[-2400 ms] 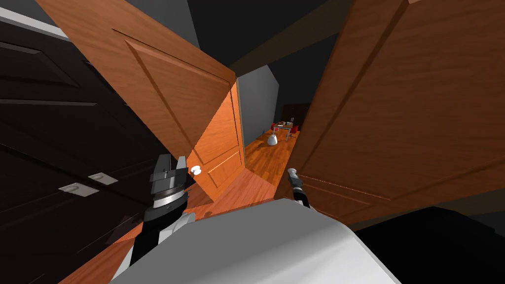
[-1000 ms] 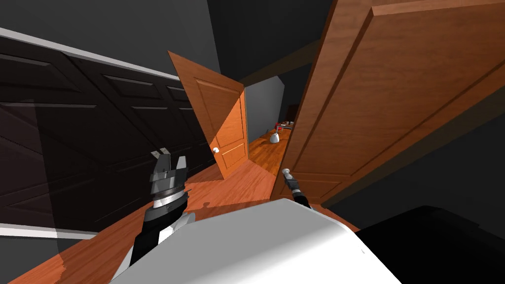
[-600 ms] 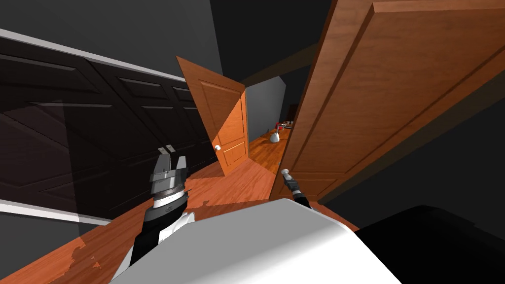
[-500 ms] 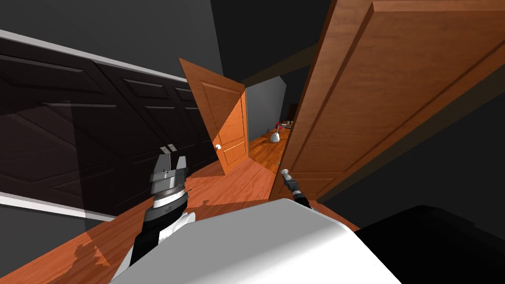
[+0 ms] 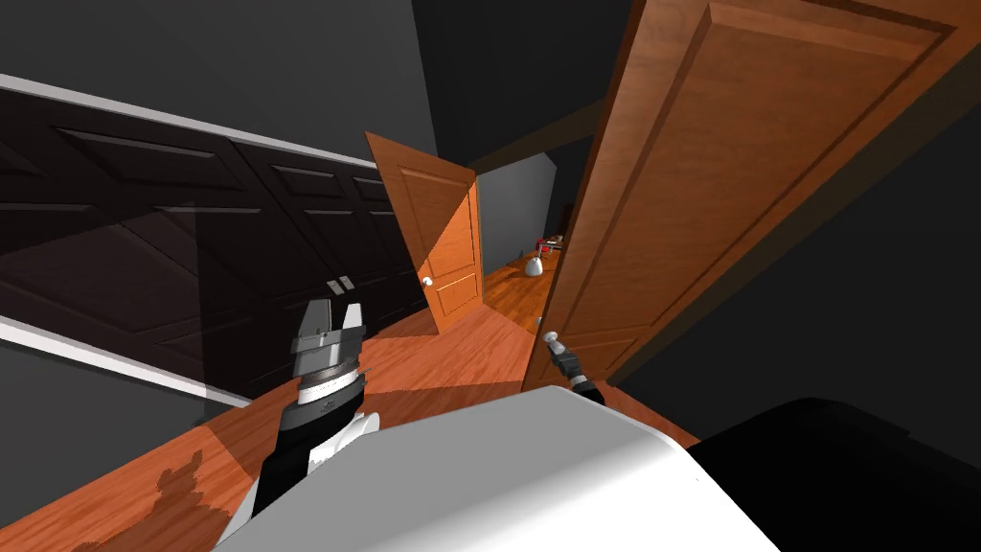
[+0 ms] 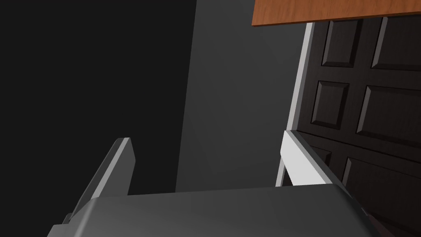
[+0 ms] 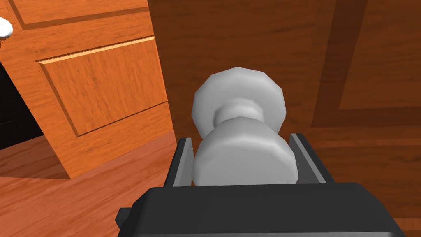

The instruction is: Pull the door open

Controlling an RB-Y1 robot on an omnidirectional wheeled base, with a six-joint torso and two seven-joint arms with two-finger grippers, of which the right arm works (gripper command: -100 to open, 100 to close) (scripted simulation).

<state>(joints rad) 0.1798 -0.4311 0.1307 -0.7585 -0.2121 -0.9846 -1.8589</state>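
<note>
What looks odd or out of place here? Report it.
A ragged darker patch on the wood floor at my near left, like a stain or a broken shadow; I cannot tell which. Nothing else stands out: the right gripper is shut squarely on the door knob.

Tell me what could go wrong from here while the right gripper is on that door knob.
1. The right gripper is shut on a smooth, round knob, with thin fingers pressing only its sides; a hard pull might slip them off.
2. The door looms close on the right; swinging wider, it may crowd the right arm.
3. The open left gripper hangs near the dark panelled doors; turning could scrape them.
</note>
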